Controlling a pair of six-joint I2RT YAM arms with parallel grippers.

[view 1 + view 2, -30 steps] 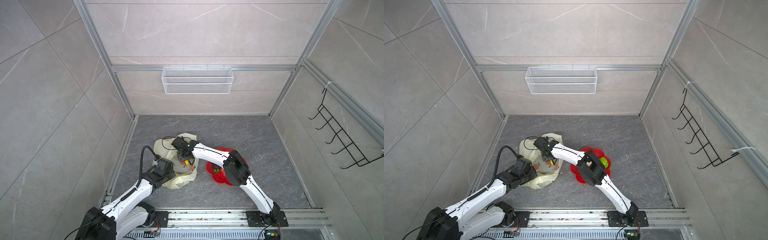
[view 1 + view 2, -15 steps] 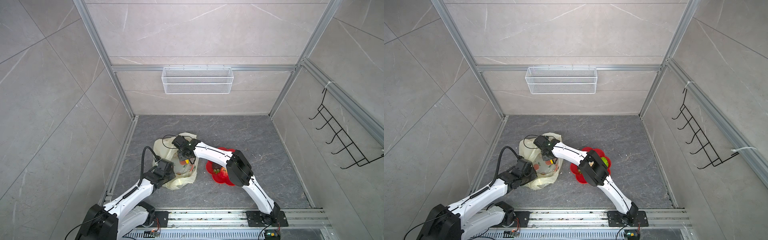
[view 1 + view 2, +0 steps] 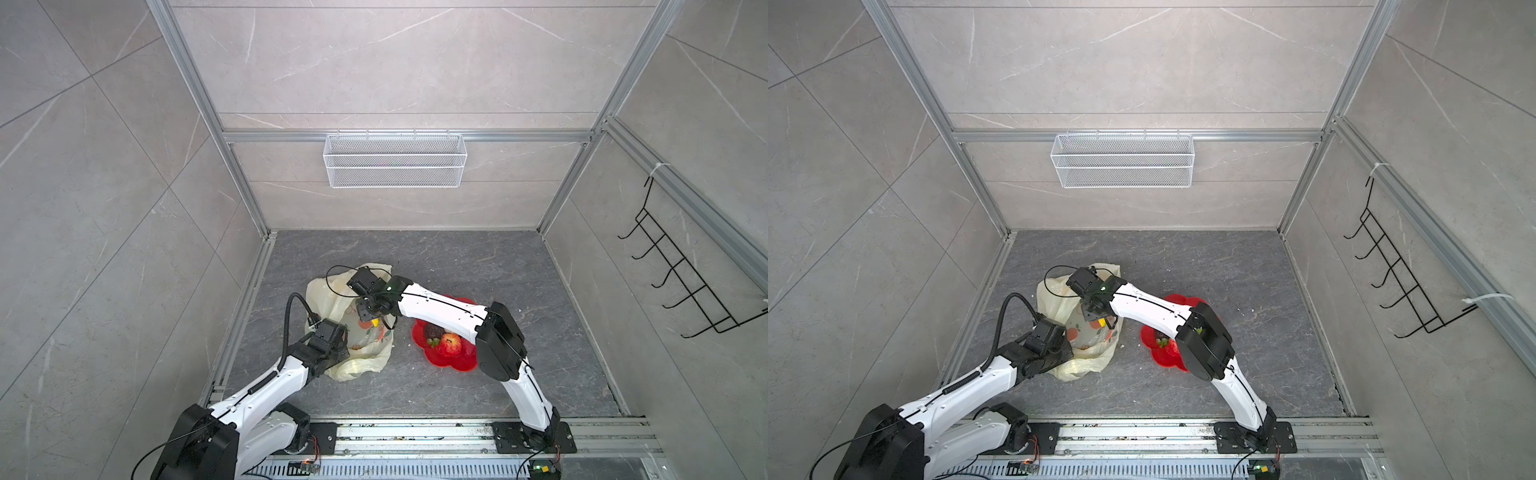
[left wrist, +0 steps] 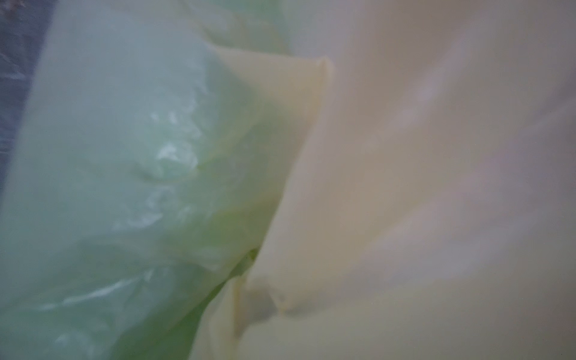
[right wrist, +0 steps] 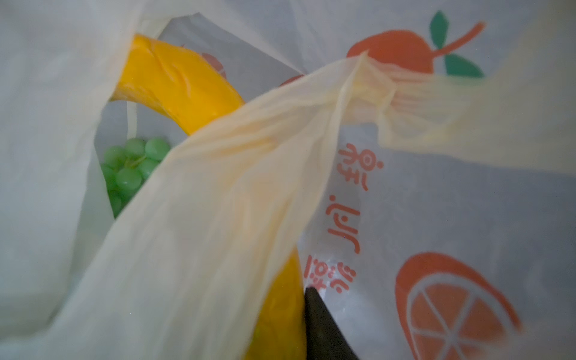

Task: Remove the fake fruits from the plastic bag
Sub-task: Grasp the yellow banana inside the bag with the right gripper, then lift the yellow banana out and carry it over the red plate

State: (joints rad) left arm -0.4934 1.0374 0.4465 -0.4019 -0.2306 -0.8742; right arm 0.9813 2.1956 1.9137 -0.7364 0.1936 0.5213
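Banana (image 5: pixel 174 84): lodged in plastic bag (image 3: pixel 359 368), left of centre; long axis curved away from right claw (image 3: pixel 375 321), one finger (image 5: pixel 321 327) touching; closure cannot be told. Left claw (image 3: pixel 337 334) pinched shut on plastic bag.

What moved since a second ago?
Mainly the right arm. The right arm's elbow swung a little rightward over the red plate; the right gripper rose but stayed inside the plastic bag beside the yellow banana. The left gripper stayed at the bag's edge, and bag, plate and red apple did not move.
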